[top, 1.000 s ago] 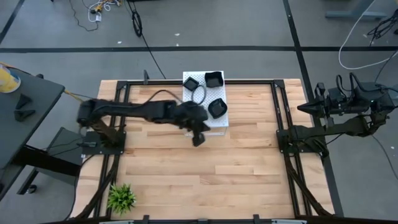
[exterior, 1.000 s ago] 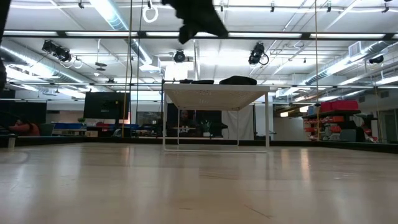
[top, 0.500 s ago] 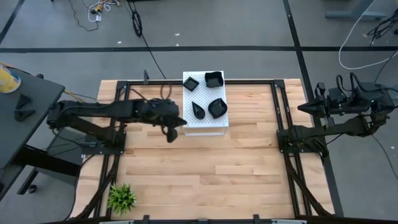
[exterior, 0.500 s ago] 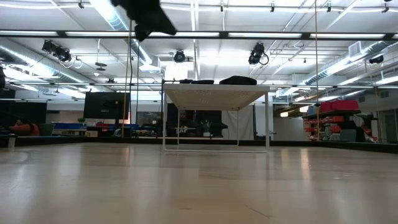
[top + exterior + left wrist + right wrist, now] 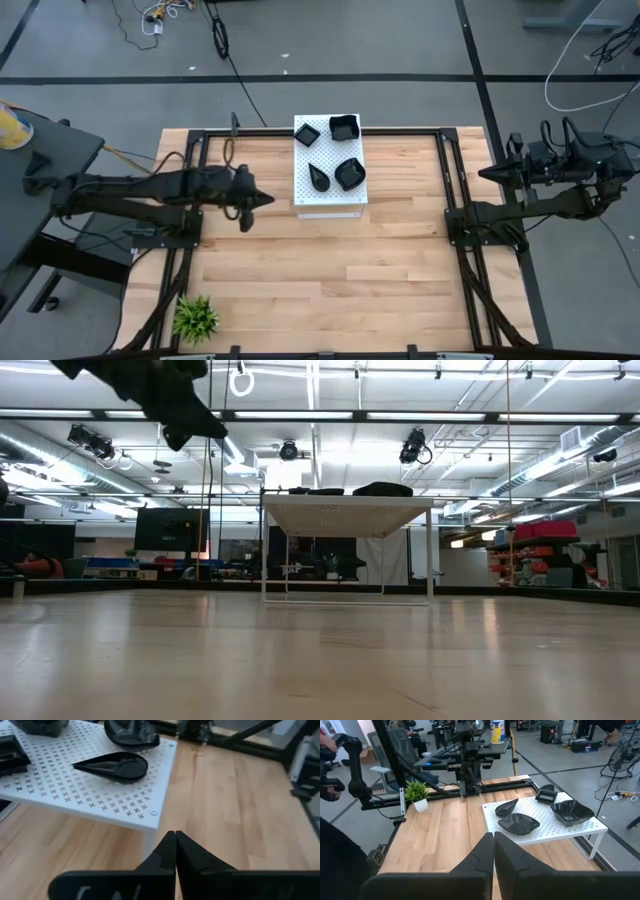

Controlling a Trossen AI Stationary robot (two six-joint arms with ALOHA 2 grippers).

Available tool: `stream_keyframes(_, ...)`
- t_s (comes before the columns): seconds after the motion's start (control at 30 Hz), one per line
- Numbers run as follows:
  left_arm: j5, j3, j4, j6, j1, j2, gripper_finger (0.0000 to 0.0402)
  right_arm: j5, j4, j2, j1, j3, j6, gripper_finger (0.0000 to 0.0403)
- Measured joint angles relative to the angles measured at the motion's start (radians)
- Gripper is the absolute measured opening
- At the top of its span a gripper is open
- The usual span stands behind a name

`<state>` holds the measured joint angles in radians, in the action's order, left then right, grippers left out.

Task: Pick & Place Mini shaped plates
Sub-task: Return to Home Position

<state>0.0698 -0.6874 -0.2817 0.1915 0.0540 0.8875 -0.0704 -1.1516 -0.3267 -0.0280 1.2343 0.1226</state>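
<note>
Left gripper (image 5: 258, 199) — fingers pressed together, holding nothing — has pulled back leftward off the white board (image 5: 330, 150) since a second ago and now hangs over the bare table (image 5: 380, 270) just beside it. Mini shaped plates (image 5: 319, 177) haven't budged, four black spots on the board. Right gripper (image 5: 488, 172), also pinched closed, sits parked at the right edge.
</note>
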Motion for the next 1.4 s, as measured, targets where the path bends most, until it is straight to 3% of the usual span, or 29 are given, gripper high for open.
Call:
stream_keyframes(0.27,-0.09,0.149,0.022,-0.046,-0.03,-0.206,0.0002,0.0,0.0,0.0,0.0,0.0,0.0,0.0019)
stream_keyframes(0.6,-0.095,0.398,0.266,-0.138,-0.054,-0.419,0.0001,0.0,0.0,0.0,0.0,0.0,0.0,0.0019)
stream_keyframes(0.83,-0.209,0.53,0.269,-0.159,-0.07,-0.543,0.0001,0.0,0.0,0.0,0.0,0.0,0.0,0.0019)
stream_keyframes(1.1,-0.206,0.63,0.271,-0.164,-0.071,-0.636,0.0001,0.0,0.0,0.0,0.0,0.0,0.0,0.0019)
stream_keyframes(1.4,-0.205,0.658,0.285,-0.203,-0.071,-0.746,0.0001,0.0,0.0,0.0,0.0,0.0,0.0,0.0019)
